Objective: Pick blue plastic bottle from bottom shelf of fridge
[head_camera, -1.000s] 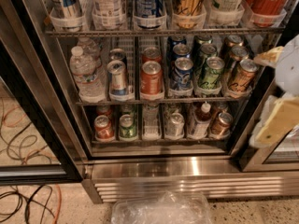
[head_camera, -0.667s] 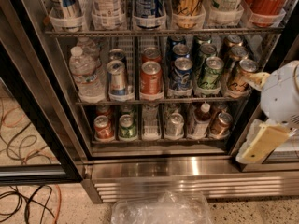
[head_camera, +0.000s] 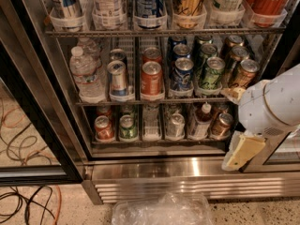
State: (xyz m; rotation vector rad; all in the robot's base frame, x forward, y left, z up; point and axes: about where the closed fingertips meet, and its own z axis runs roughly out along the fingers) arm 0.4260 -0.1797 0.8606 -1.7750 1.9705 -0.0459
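Pincer (head_camera: 241, 151), open and empty, hangs right of the bottle (head_camera: 201, 122); reaching in risks toppling the neighbouring can (head_camera: 221, 124).

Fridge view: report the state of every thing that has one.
Fridge: door open.
Blue plastic bottle: upright, capped, on the bottom shelf, ungripped.
Water bottle: upright, capped, one rack up.
Cans: upright in their lanes.
Gripper: outside the fridge, right of the bottle, not touching it.
Plastic bag: crumpled, below the fridge.

The blue plastic bottle (head_camera: 202, 122) stands on the bottom shelf (head_camera: 154, 142), the end effector (head_camera: 240, 125) near its right.
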